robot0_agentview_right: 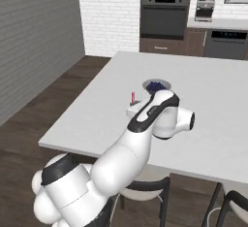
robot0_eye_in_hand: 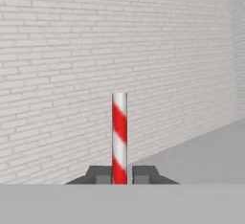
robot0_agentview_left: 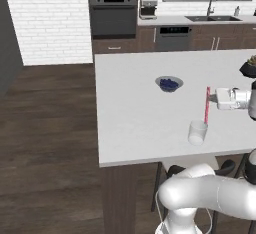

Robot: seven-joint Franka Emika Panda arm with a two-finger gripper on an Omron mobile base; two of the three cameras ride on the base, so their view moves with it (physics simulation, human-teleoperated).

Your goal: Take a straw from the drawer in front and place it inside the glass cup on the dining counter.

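The red-pink straw (robot0_agentview_left: 207, 105) stands upright above the dining counter (robot0_agentview_left: 130, 113), its lower end reaching down to the rim of the clear glass cup (robot0_agentview_left: 197, 132). My gripper (robot0_agentview_left: 212, 98) comes in sideways from the right and is shut on the straw's upper part. In the hand view the straw (robot0_eye_in_hand: 119, 137) shows red and white stripes and rises between the two dark fingertips (robot0_eye_in_hand: 143, 174) of my gripper (robot0_eye_in_hand: 119, 175). In the right base view the straw's top (robot0_agentview_right: 133, 96) pokes up behind my arm, which hides the cup. The drawer is under the wall oven.
A bowl of dark blue fruit (robot0_agentview_left: 169, 84) sits on the counter beyond the cup. A dark dish (robot0_agentview_left: 248, 68) stands at the counter's right edge. Black stools (robot0_agentview_left: 220, 170) are tucked under the near edge. Oven, dishwasher and sink line the far wall.
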